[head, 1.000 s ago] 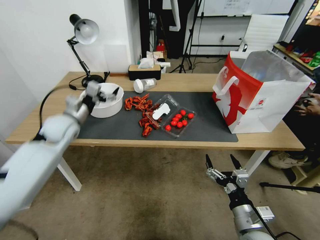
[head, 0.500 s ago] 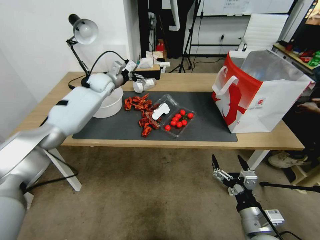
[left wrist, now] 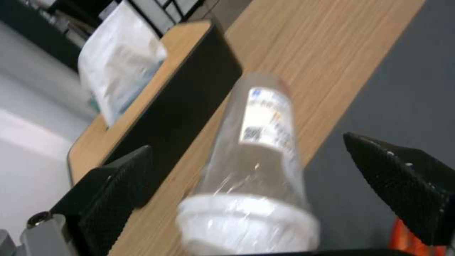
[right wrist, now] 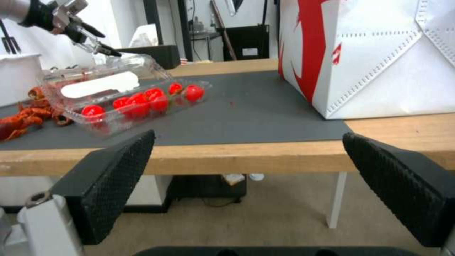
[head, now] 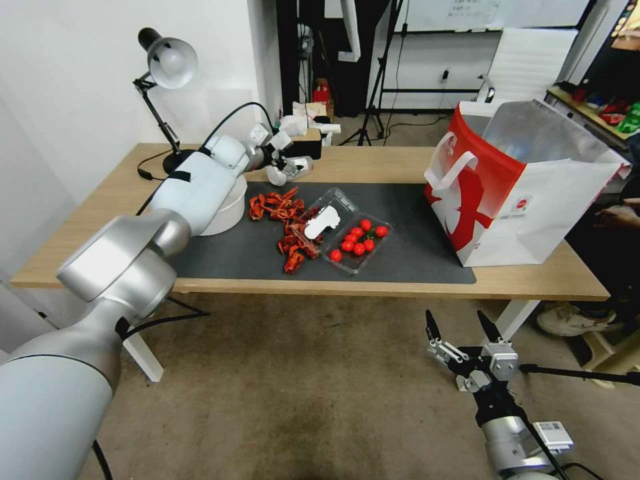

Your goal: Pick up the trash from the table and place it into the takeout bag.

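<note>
Left end effector [left wrist: 251, 185] spread wide around the jar [left wrist: 258, 149] lying between its fingers; closing off-centre could roll it away across the surface [left wrist: 303, 57].

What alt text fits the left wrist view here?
Left gripper hovers with jaws open on either side of a clear white-lidded jar lying on its side at the dark mat's edge, a black tissue box behind it.
</note>
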Motion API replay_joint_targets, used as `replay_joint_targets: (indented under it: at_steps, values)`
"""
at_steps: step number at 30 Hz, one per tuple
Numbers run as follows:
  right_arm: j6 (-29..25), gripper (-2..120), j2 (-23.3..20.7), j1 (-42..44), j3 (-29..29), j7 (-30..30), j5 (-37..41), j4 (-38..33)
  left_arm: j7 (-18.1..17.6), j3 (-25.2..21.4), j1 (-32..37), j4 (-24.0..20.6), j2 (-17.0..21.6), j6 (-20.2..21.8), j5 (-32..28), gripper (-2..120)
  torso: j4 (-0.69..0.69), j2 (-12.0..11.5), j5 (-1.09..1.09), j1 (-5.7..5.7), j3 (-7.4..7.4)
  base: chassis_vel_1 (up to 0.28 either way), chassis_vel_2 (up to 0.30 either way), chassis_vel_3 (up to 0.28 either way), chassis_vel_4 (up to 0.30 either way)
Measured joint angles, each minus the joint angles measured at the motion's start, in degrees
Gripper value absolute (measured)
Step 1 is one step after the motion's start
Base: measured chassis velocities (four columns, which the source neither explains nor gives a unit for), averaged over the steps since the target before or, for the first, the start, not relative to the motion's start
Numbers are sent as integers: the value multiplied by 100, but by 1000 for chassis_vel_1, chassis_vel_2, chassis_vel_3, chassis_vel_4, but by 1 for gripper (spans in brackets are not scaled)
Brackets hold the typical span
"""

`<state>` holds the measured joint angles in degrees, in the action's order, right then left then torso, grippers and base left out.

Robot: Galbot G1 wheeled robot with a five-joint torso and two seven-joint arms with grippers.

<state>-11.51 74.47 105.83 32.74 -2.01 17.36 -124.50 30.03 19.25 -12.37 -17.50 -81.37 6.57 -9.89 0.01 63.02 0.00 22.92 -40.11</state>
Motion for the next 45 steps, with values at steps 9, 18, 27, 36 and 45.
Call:
replay_joint_targets:
  at_steps: [9, 18, 27, 36, 45]
  values:
    - [0, 100, -1, 81, 34, 34, 2, -62, -98, -365, -32, 457, -95, 182, 306, 100, 0, 0, 0, 0, 0, 0, 0, 0, 0]
    - [0, 100, 9, 120, 29, 43, -3, -94, 13, -528, 16, 527, -122, 170, 353, 100, -1, 0, 0, 0, 0, 0, 0, 0, 0]
    - [0, 100, 15, 141, 42, 39, -7, -142, 36, -664, 81, 621, -206, 159, 344, 100, -2, 1, 0, 0, 0, 0, 0, 0, 0]
    - [0, 100, 35, 116, 18, 33, -35, -140, 30, -791, 127, 638, -230, 153, 329, 100, -1, 0, 0, 0, 0, 0, 0, 0, 0]
    - [0, 100, 40, 114, 12, 31, -50, -141, -58, -907, 139, 650, -263, 152, 311, 100, -1, 0, 0, 0, 0, 0, 0, 0, 0]
